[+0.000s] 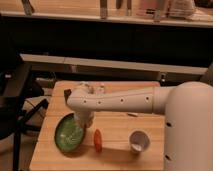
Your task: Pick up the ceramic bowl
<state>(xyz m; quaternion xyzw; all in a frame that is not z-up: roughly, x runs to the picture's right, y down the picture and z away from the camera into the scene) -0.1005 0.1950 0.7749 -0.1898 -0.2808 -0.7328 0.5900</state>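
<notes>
- here, the white arm (pixel 125 100) is seen reaching from the robot's large rounded body (pixel 187 127) at the right edge across the wooden table (pixel 115 137) toward its left half.
- the gripper (pixel 82 121) is found at the arm's far end, pointed down at the upper right rim of the ceramic bowl (pixel 67 135).
- the fingers are almost fully closed at the bowl's rim.
- contact with the bowl appears to be made at that rim, though a firm grasp cannot be confirmed.
- the ceramic bowl, green with a paler centre and a darker rim, is seen at the front left of the table, tilted, with its right side raised toward the gripper and its lower left edge near the table surface.
- a small orange-red object (pixel 98 140), carrot-like in shape, is laid just to the right of the bowl, apart from it.
- a small white cup (pixel 139 141) is stood upright farther right, near the front edge and close to the robot's body.
- a dark chair (pixel 15 107) is placed beside the table's left side.
- a dark counter front (pixel 115 42) is seen behind the table.
</notes>
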